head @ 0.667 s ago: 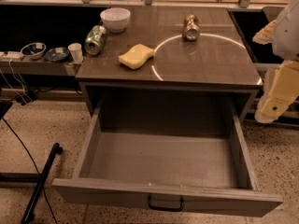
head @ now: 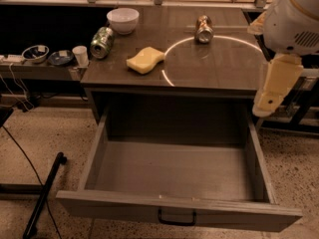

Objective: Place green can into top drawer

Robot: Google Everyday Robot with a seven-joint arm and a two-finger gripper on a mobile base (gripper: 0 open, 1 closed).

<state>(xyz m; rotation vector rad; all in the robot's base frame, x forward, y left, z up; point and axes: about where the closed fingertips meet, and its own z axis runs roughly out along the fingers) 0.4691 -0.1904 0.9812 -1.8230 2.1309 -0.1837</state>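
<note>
The green can (head: 102, 42) lies on its side at the back left of the cabinet top (head: 214, 66), next to a white bowl. The top drawer (head: 124, 209) is pulled wide open below the top, and its inside shows nothing in it. Its black handle (head: 177, 217) is at the centre of the front panel. My arm (head: 273, 86) hangs at the right edge, over the drawer's right side, far from the can. The gripper itself is in view.
A yellow sponge (head: 145, 59) lies near the middle of the top. A brownish-copper can (head: 203, 29) lies at the back. The white bowl (head: 122, 20) stands at the back left. A low side shelf (head: 35, 69) holds small bowls and a cup (head: 79, 55). A black pole (head: 42, 198) lies on the floor at the left.
My arm has moved a little to the left, further over the drawer's right side. The can, sponge and drawer have not moved.
</note>
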